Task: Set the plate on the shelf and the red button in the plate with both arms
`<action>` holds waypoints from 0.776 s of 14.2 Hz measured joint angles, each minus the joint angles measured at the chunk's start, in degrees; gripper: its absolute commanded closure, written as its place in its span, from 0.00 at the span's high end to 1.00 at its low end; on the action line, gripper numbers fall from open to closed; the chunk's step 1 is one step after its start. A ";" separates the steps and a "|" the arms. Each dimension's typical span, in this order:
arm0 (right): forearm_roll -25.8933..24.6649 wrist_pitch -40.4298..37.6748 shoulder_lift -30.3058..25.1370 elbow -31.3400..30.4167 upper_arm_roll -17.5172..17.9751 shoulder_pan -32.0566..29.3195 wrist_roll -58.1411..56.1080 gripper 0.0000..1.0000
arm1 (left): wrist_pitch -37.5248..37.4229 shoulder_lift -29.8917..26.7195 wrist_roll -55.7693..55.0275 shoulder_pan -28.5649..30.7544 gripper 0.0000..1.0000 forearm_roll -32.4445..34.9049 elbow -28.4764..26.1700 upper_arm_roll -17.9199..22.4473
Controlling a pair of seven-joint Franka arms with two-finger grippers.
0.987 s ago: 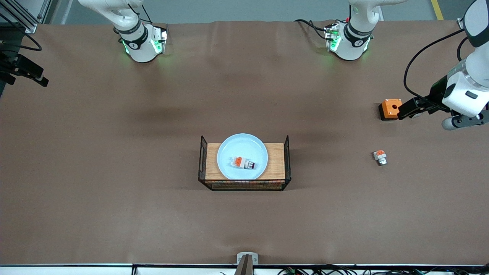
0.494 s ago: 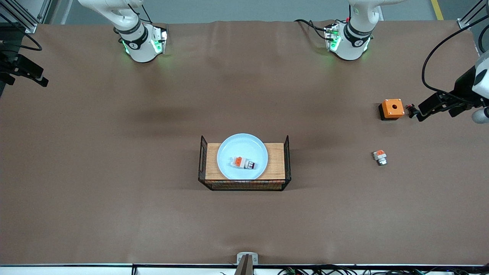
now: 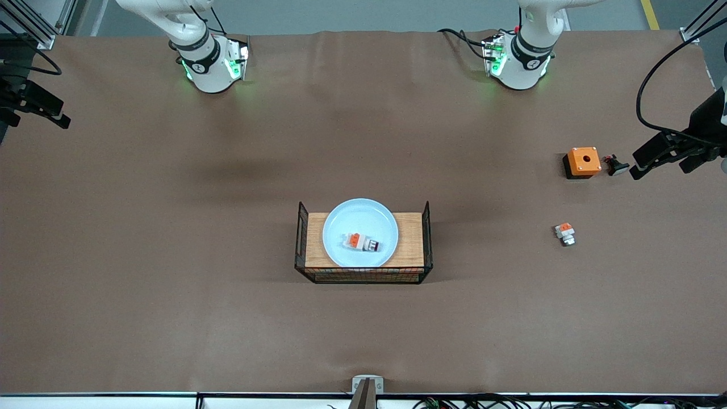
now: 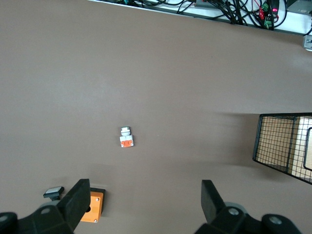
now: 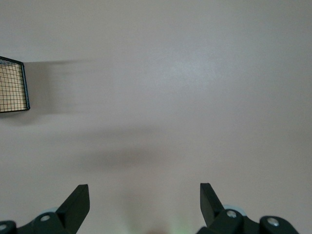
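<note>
From the front view I am seeing the plate (image 3: 360, 232) resting on the wooden tray (image 3: 410, 238) mid-tabletop, with the red button (image 3: 362, 242) lying on it. The task looks finished to me; the main risk is a stray sweep knocking the orange box (image 3: 583, 162) just beside the left hand (image 3: 653, 157). In the left wrist view the left hand (image 4: 144, 202) is hanging over that box with fingers spread, empty. In the right wrist view the right hand (image 5: 144, 199) is waiting, spread, over bare tabletop (image 5: 195, 87).
</note>
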 measured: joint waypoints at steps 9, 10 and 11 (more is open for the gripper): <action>-0.01 -0.17 -0.02 -0.83 -0.01 0.00 -0.16 1.00 | 0.00 0.36 0.00 -0.15 1.00 0.48 0.00 -0.41; -0.01 -0.17 -0.02 -0.88 -0.01 0.00 -0.16 1.00 | 0.00 0.36 0.00 -0.15 1.00 0.49 0.01 -0.46; -0.01 -0.17 -0.02 -0.88 -0.01 0.00 -0.17 1.00 | 0.00 0.36 0.00 -0.15 1.00 0.49 0.01 -0.50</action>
